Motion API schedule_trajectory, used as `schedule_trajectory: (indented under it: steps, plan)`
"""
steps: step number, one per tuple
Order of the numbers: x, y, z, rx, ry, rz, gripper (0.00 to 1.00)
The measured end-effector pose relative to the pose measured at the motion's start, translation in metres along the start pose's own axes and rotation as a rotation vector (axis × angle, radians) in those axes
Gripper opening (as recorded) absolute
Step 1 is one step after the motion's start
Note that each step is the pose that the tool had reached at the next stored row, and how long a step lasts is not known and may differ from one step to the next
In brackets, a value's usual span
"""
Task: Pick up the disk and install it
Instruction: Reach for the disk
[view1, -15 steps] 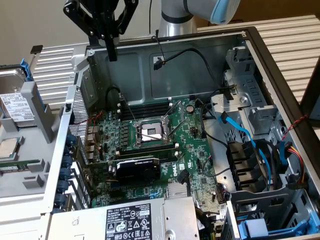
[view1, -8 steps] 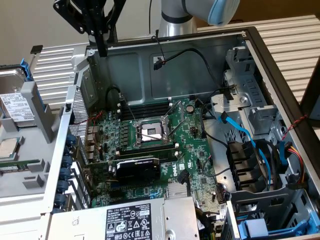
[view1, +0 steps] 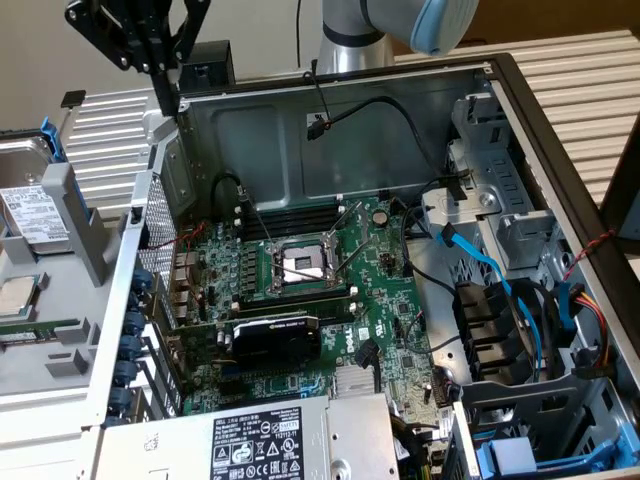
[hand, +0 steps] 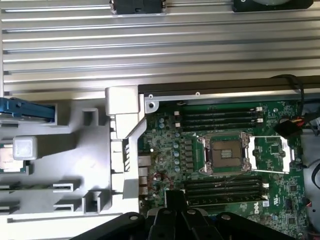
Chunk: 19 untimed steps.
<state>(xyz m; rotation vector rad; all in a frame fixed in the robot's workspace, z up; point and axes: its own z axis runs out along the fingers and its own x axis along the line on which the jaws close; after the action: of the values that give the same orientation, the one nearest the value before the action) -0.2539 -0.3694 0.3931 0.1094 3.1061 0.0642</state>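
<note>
The disk (view1: 24, 205), a silver drive with a white label in a blue carrier, stands in the grey holder tray (view1: 60, 340) at the exterior view's left, outside the computer case. In the wrist view its blue carrier edge (hand: 26, 110) shows beside the tray (hand: 65, 150). My black gripper (view1: 170, 95) hangs high above the case's upper left corner, up and to the right of the disk and apart from it. Its fingers are shut with nothing between them. The same shut fingertips (hand: 175, 196) appear over the motherboard's edge.
The open computer case (view1: 300, 130) holds a green motherboard (view1: 300, 290) with an open CPU socket (view1: 300, 265), a black graphics card (view1: 275, 335) and a labelled power supply (view1: 260, 440). Metal drive bays (view1: 490, 230) with blue cables sit at the exterior view's right. A small CPU chip (view1: 15, 295) lies in the tray.
</note>
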Motion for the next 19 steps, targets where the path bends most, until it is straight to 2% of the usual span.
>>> schedule_trajectory:
  steps: [6,9,15,19]
  plan:
    - [0.020,0.0000,-0.0017,0.0018,0.0264,0.001,0.11]
    - [0.028,0.0053,-0.0030,0.0020,0.0291,0.001,0.11]
    - [0.046,0.0183,-0.0035,0.0033,0.0301,0.001,0.11]
    - [0.064,0.0193,-0.0039,0.0037,0.0299,0.001,0.11]
